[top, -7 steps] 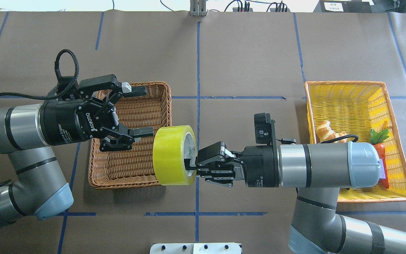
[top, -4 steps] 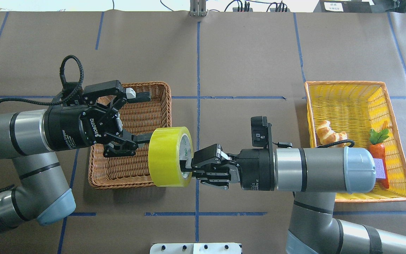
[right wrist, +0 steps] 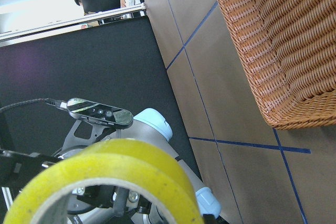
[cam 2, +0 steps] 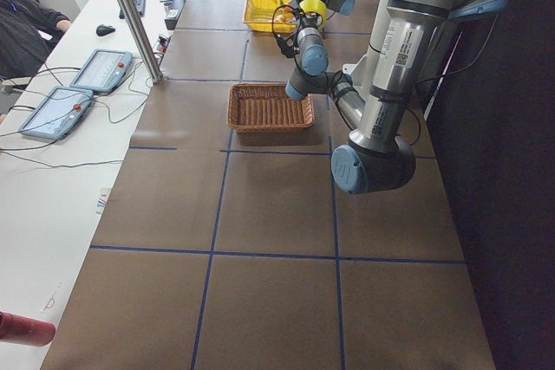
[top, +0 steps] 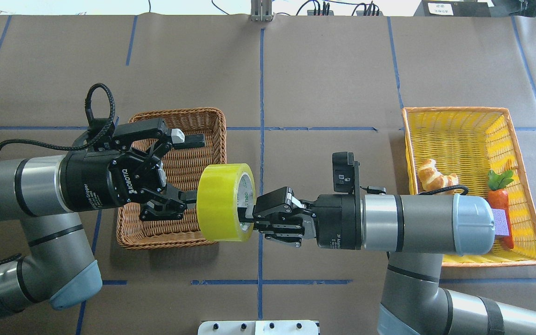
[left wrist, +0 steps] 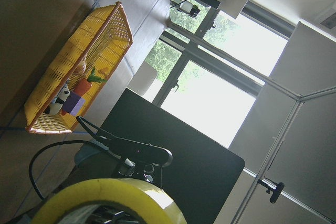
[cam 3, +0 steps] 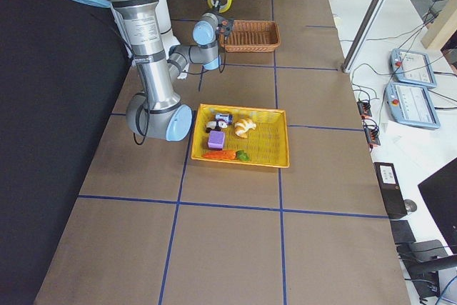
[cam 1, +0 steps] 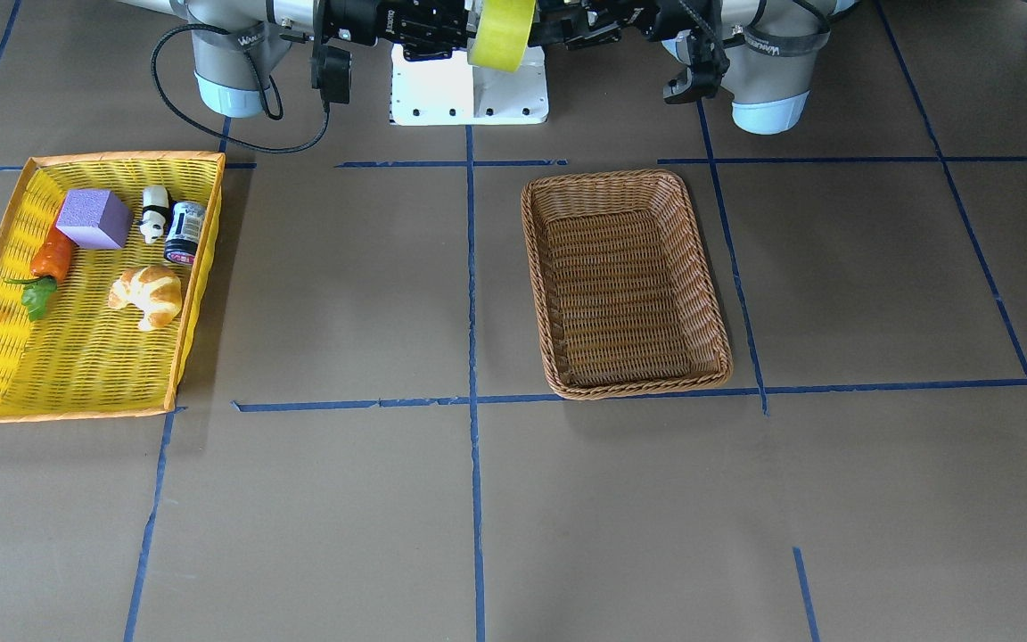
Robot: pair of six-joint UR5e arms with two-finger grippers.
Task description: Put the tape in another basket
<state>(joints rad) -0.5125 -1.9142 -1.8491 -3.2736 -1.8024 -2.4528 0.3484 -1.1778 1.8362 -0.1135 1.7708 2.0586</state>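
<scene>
Overhead, the right gripper [top: 248,217] pinches the wall of the wide translucent-yellow packing tape roll [top: 219,202], held aloft and overlapping the rim of the brown rectangular wicker basket [top: 179,112]. The left gripper [top: 199,166] stands spread wide beside it. Front-facing, the roll [cam 1: 502,31] hangs between both grippers near the robot's base.

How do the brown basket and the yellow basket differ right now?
The brown basket is plain wicker with rounded corners; the yellow basket has an orange rim and sharper corners. The brown basket holds nothing; the yellow basket holds a croissant, carrot, purple block and more. Both are woven, rectangular and sit on the table.
</scene>
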